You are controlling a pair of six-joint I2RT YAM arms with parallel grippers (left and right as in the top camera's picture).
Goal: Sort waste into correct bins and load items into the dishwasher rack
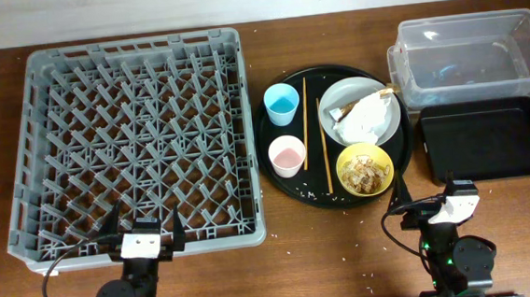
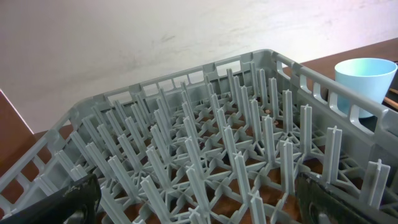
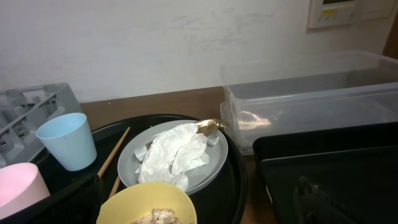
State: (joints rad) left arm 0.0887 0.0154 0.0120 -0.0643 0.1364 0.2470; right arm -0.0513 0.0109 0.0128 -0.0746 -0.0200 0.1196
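The grey dishwasher rack (image 1: 133, 139) fills the left side and is empty; it also fills the left wrist view (image 2: 205, 143). On a round black tray sit a blue cup (image 1: 281, 103), a pink cup (image 1: 287, 155), chopsticks (image 1: 305, 122), a plate (image 1: 387, 129) with a crumpled napkin (image 1: 366, 115), and a yellow bowl (image 1: 365, 170) of food chunks. The clear tub (image 1: 472, 54) and flat black tray (image 1: 487, 139) stand at the right. My left gripper (image 1: 143, 234) is open at the rack's near edge. My right gripper (image 1: 434, 200) is open near the bowl (image 3: 149, 202).
The round black tray (image 1: 281, 180) lies between the rack and the bins. Rice grains (image 1: 366, 249) are scattered on the wooden table in front of it. A white wall runs along the far edge of the table.
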